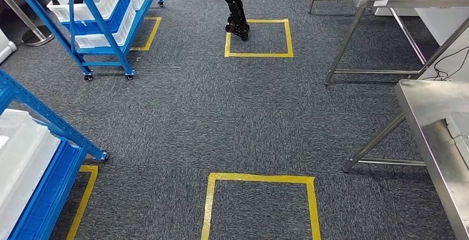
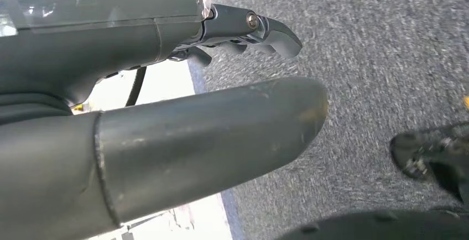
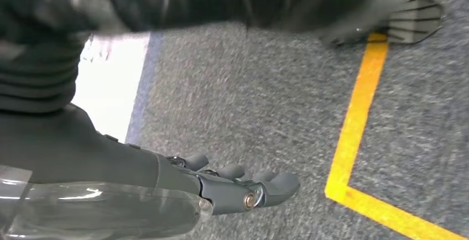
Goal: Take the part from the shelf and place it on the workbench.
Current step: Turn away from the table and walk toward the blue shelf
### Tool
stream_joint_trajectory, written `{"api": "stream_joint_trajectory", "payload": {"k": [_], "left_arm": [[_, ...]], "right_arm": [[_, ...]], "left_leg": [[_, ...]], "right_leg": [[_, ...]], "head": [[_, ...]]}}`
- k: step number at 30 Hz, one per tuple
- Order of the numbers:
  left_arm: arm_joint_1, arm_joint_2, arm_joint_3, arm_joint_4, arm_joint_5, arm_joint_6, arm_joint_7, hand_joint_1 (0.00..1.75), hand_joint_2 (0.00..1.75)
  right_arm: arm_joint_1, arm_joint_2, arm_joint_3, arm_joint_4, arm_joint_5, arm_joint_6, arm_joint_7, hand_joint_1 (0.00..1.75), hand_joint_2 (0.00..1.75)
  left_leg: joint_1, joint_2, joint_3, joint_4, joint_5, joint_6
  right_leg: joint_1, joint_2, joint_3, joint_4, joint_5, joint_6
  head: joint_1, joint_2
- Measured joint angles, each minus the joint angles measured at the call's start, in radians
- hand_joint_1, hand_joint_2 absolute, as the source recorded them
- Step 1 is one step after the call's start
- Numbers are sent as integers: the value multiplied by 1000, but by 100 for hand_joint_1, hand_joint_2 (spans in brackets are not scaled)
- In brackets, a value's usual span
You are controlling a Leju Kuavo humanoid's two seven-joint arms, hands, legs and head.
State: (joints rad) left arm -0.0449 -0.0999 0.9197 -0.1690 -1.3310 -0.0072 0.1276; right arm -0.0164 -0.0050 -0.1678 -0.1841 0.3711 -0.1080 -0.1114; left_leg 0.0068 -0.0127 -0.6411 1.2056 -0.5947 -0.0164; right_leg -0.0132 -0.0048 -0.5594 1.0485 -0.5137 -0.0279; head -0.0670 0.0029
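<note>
At the far left of the head view we see a blue shelf (image 1: pixel 33 157) holding white bins (image 1: pixel 22 151), and further back a second blue shelf on wheels (image 1: pixel 99 24) with more white bins. We cannot make out the part itself in any of them. Ahead on the grey carpet (image 1: pixel 221 113) lies a yellow taped square (image 1: pixel 260 201), and beyond it another (image 1: pixel 259 38) where a second robot's dark legs (image 1: pixel 236 8) stand. To the right we see the steel bench (image 1: pixel 437 140).

In the wrist views, our left robot hand (image 2: pixel 221 85) hangs over the carpet with fingers loosely extended, holding nothing. Our right robot hand (image 3: pixel 221 187) does likewise, fingers apart and empty, beside yellow tape (image 3: pixel 354 135).
</note>
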Motion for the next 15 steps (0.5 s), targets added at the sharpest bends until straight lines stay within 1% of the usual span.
{"api": "stream_joint_trajectory", "payload": {"k": [1, 2, 3, 4, 5, 6, 7, 8, 10, 11, 13, 14, 15], "left_arm": [[-1, 0, 0, 0, 0, 0, 0, 0, 0], [-1, 0, 0, 0, 0, 0, 1, 0, 0], [0, 0, 1, 0, 1, 0, 2, 0, 0], [0, 0, 1, 0, 3, 0, 2, 0, 0], [0, 0, 2, 0, 4, 1, 3, 0, 0], [-1, 0, 2, 0, 6, 1, 4, 0, 0], [-2, 0, 3, 0, 7, 1, 4, 0, 0], [-4, -1, 5, 0, 8, 1, 5, 0, 0], [-5, -1, 10, 0, 10, 1, 8, 0, 0], [-4, -2, 13, 0, 10, 1, 9, 0, 0], [-3, -2, 18, 0, 11, 2, 11, 0, 0], [-3, -2, 19, 0, 12, 2, 11, 0, 0], [-4, -2, 20, 0, 13, 2, 12, 0, 0]], "right_arm": [[2, 0, 0, 0, 1, 2, 0, 0, 0], [3, 0, 0, 1, 2, 5, 0, 0, 0], [3, 0, 0, 1, 2, 8, 0, 0, 0], [2, 0, 0, 1, 3, 12, 0, 0, 0], [1, 0, 0, 1, 4, 15, 0, 0, 0], [1, 1, 0, 1, 4, 18, 0, 0, 0], [0, 2, 0, 1, 4, 19, 0, 0, 0], [0, 3, 0, 1, 4, 20, 0, 0, 0], [0, 3, 0, 1, 5, 20, 0, 0, 0], [0, 4, 0, 1, 5, 20, 0, 0, 0], [-1, 5, 0, 1, 5, 21, 0, 0, 0], [-2, 6, 0, 1, 5, 21, 0, 0, 0], [-3, 6, 0, 1, 6, 21, 0, 0, 0]], "left_leg": [[1, 4, -30, 61, -24, -2], [2, 6, -48, 98, -31, -2], [2, 6, -46, 96, -17, 0], [2, 7, -25, 54, 13, 4], [0, 9, 11, -17, 50, 10], [-4, 13, 47, -89, 77, 16], [-8, 17, 75, -145, 94, 22], [-12, 20, 91, -179, 102, 23], [-15, 20, 97, -193, 103, 18], [-17, 19, 97, -192, 104, 18], [-21, 17, 95, -190, 101, 31], [-21, 15, 98, -196, 103, 39], [-18, 14, 104, -208, 108, 45]], "right_leg": [[3, -5, -1, 0, -1, -1], [5, -9, -1, 1, -1, -2], [7, -13, 0, 1, -2, -3], [8, -15, 1, 1, -2, -3], [9, -16, 4, 1, -3, -3], [11, -18, 5, 1, -4, -2], [11, -20, 6, 0, -5, 1], [13, -21, 6, 0, -7, 3], [13, -23, 5, 1, -7, 6], [11, -24, 6, 0, -6, 9], [5, -25, 9, -8, -2, 21], [3, -25, 12, -12, -1, 28], [3, -22, 14, -10, -4, 32]], "head": [[0, 0], [0, 0], [0, 0], [0, 0], [0, 0], [0, 0], [0, 0], [0, 0], [0, 0], [0, 0], [0, 0], [0, 0], [1, 0]]}}
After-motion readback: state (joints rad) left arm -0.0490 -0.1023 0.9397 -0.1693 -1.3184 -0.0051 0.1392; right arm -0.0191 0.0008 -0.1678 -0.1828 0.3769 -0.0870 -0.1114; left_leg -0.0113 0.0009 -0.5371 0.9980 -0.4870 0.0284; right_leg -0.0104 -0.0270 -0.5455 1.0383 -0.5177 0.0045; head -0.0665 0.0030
